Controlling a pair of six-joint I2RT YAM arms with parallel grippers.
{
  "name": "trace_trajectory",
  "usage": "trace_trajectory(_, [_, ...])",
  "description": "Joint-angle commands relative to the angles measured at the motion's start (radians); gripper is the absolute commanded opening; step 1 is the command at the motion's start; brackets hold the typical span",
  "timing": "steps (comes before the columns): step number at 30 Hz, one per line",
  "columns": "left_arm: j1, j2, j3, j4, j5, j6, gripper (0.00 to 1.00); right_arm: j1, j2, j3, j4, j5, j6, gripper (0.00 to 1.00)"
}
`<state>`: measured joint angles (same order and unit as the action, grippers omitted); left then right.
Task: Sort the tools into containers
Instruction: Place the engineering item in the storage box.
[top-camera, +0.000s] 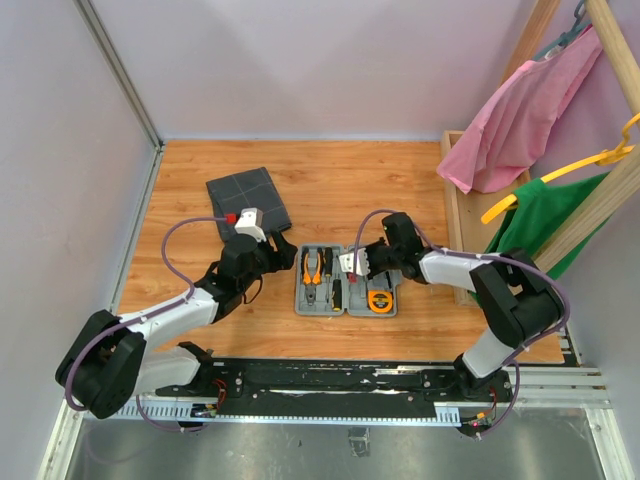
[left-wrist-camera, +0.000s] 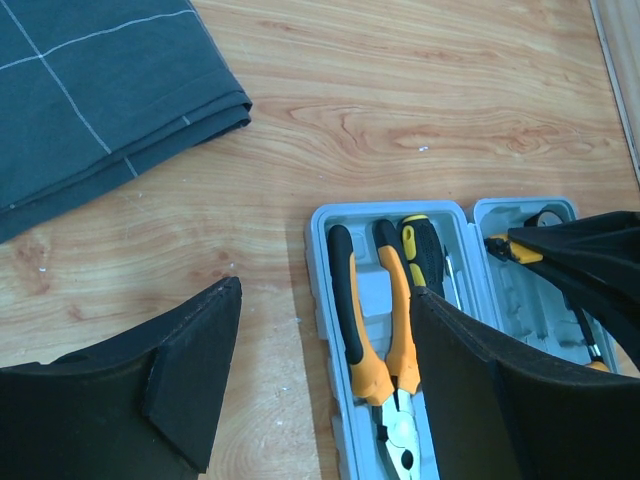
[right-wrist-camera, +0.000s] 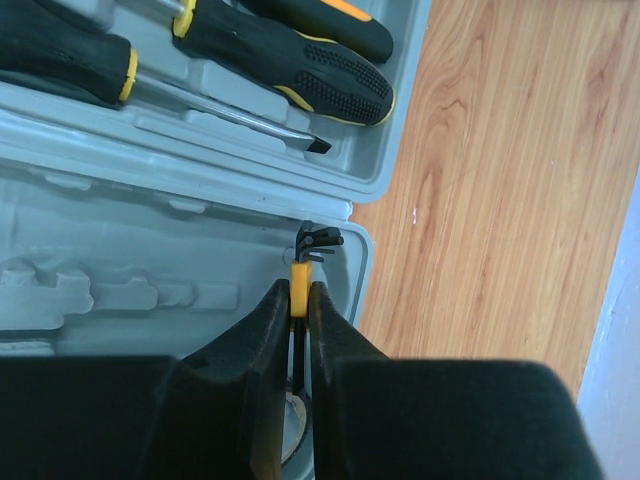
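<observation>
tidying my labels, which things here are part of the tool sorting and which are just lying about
Job: case, pliers, screwdrivers, round orange piece, orange holder pinched in right gripper.
Lying about: dark grey cloth, pink garment, green garment, wooden rack.

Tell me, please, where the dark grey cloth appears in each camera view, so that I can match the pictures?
Top external: the cloth lies left of centre in the upper half, up and to the left of the case.
Left wrist: the cloth fills the top left corner, cut off by the frame edges.
Right wrist: not in view.
Shared landmark: the open light-grey case, seen in all three views.
</observation>
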<state>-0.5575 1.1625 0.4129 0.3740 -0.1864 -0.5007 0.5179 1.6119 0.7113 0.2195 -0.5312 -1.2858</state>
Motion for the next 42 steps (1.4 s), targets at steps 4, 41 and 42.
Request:
trace_trajectory(4, [0.008, 0.003, -0.005, 0.040, -0.018, 0.019, 0.72, -0.022, 0.049, 0.049, -0.014, 0.009, -0.113, 0.15])
trace_trajectory(41, [0.009, 0.027, 0.004, 0.042, -0.001, 0.011, 0.72, -0.016, -0.181, 0.105, -0.317, -0.038, 0.141, 0.37])
trace_trajectory(42, [0.009, 0.027, 0.004, 0.042, -0.001, 0.011, 0.72, -0.014, -0.178, 0.104, -0.329, -0.037, 0.124, 0.38])
